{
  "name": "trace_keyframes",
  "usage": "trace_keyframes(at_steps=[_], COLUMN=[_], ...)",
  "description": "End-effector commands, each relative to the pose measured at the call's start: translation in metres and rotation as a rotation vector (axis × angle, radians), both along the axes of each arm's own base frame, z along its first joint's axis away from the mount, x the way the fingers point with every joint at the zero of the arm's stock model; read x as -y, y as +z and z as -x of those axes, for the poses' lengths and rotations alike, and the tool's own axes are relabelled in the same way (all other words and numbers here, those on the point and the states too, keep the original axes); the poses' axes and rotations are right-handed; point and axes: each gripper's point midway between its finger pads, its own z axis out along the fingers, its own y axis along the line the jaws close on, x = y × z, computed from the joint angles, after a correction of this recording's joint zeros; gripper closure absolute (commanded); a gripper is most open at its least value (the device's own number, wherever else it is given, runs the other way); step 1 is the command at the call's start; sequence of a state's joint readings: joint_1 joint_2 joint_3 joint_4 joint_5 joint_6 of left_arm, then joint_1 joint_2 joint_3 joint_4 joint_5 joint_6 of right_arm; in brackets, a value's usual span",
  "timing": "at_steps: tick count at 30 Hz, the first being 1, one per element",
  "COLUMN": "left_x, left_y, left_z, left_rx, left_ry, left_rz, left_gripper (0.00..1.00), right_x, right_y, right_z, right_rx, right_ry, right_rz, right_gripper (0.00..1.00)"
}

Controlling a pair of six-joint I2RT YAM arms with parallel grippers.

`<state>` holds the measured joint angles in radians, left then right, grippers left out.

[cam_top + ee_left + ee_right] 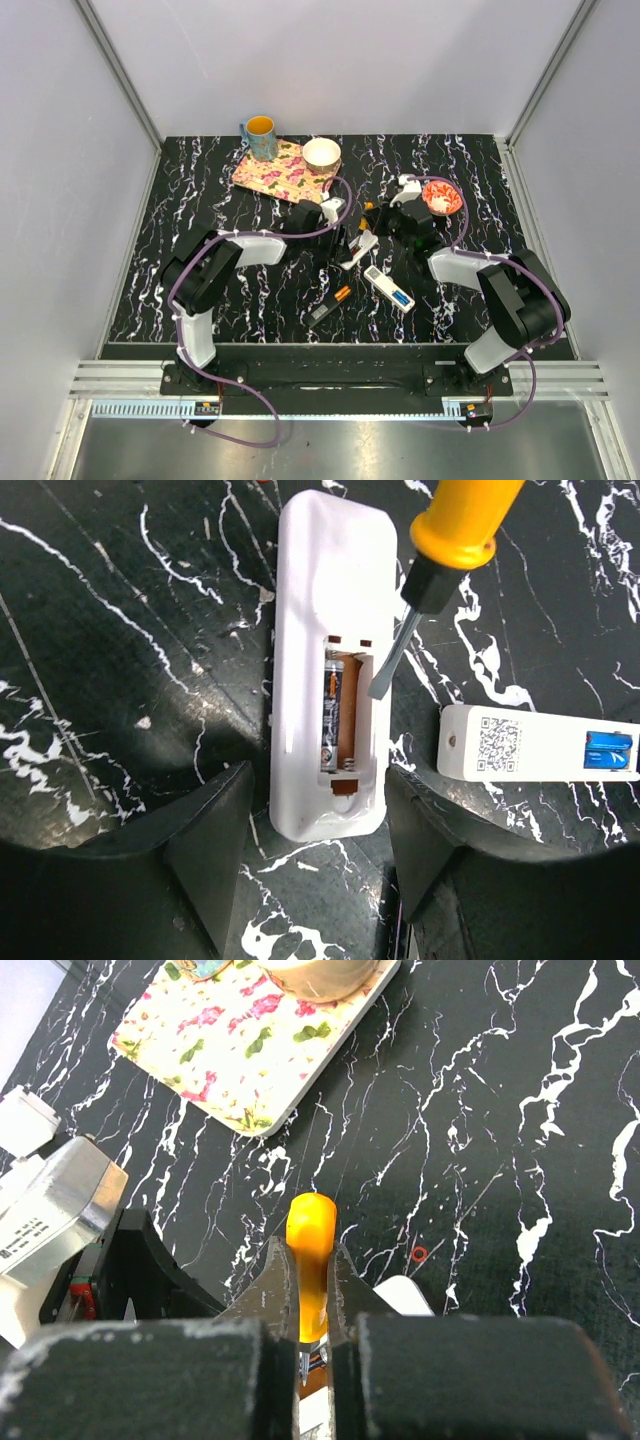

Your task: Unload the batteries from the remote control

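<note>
left wrist: screwdriver (430, 580) tip beside battery (333, 705) in remote (330, 570)

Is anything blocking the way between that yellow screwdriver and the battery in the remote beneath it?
Nothing visible does. The cover is off the remote, so the battery lies exposed in the compartment's left slot. The screwdriver, held in the right tool, has its blade at the compartment's right edge, with only the empty slot between.

The left arm (215, 268) and right arm (505, 295) have black joints, white shells and purple cables (277, 425). The left gripper (318, 772) has matte black fingers (200, 860).
</note>
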<state>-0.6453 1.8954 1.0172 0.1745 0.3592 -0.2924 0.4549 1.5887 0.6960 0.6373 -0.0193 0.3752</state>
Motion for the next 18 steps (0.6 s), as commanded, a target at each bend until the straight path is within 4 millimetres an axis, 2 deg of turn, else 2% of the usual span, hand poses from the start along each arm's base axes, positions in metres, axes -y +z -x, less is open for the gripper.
trace_keyframes(at_steps=[1, 5, 10, 15, 18], left_x=[0.018, 0.026, 0.043, 0.052, 0.052], left_y=[0.008, 0.011, 0.019, 0.021, 0.021], left_z=[0.000, 0.016, 0.035, 0.044, 0.039], left_rx=[0.001, -0.016, -0.035, -0.050, -0.039], left_ry=[-0.051, -0.082, -0.130, -0.179, -0.155], left_rz=[0.090, 0.137, 0.188, 0.224, 0.220], left_gripper=[0.40, 0.41, 0.41, 0.42, 0.42], right_x=[0.009, 0.011, 0.012, 0.014, 0.014], right_y=[0.023, 0.028, 0.023, 0.021, 0.019], right_z=[-0.003, -0.002, 0.001, 0.004, 0.005], right_rx=[0.049, 0.058, 0.052, 0.048, 0.047], right_ry=[-0.048, -0.054, -0.055, -0.057, -0.056], right_rz=[-0.028, -0.031, -0.031, -0.030, -0.025], right_gripper=[1.00, 1.00, 1.00, 1.00, 1.00])
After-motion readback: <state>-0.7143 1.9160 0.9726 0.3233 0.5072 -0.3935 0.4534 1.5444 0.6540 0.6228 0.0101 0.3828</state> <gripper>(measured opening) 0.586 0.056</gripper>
